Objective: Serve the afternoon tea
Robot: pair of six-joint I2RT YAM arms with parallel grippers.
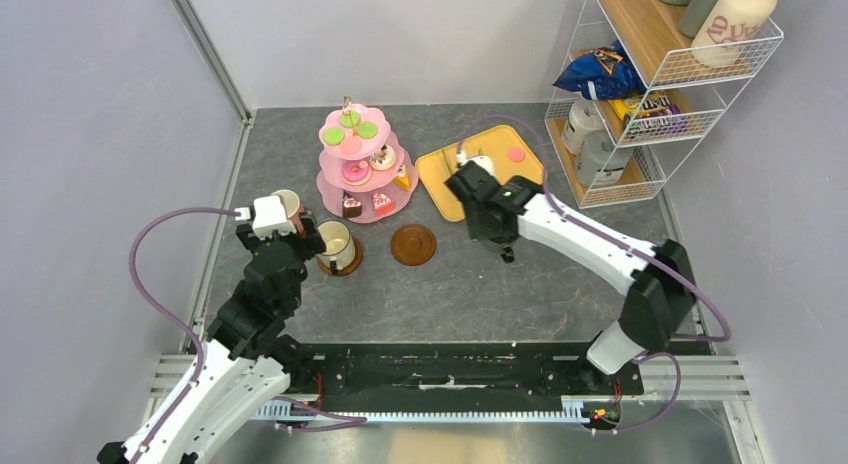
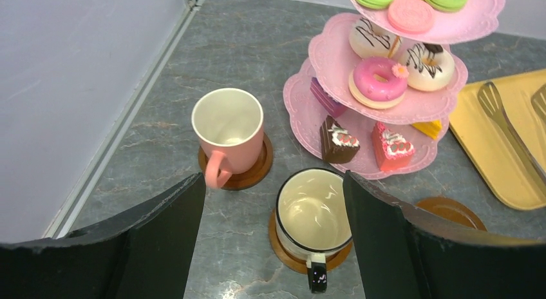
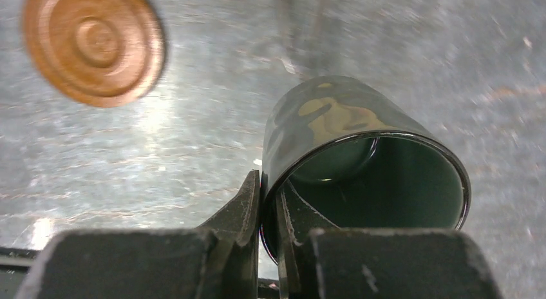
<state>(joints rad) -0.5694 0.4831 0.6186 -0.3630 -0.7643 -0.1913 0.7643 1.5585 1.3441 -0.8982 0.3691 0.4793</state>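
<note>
If you go by the overhead view, the pink three-tier stand [image 1: 325, 189] sits at the back of the table with the yellow tray [image 1: 440, 179] just to its right, one pink macaron [image 1: 516, 154] lying on that tray. In front of the stand there's an empty saucer [image 1: 413, 244], and left of it a white mug [image 1: 338, 244] on its own saucer. The left gripper [image 1: 305, 242] hangs by that mug, partly covering the pink mug [image 1: 288, 202]. The right gripper [image 1: 500, 234] is over bare table between tray and empty saucer; can't really tell from up here what it's got.

Left wrist cam: fingers [image 2: 161, 241] spread wide apart, holding nothing, with the white mug between and below them. The pink mug stands on a saucer further off, handle toward the camera. On the stand, macarons sit up top, donuts [image 2: 378, 80] on the middle tier, cake wedges [image 2: 338, 139] on the bottom. Forks [image 2: 505, 125] lie on the tray.

Right wrist cam: the jaws are pinched on the rim of a dark green mug [image 3: 348, 138], one finger inside, one outside. The empty saucer is well apart at upper left, kinda blurry.
</note>
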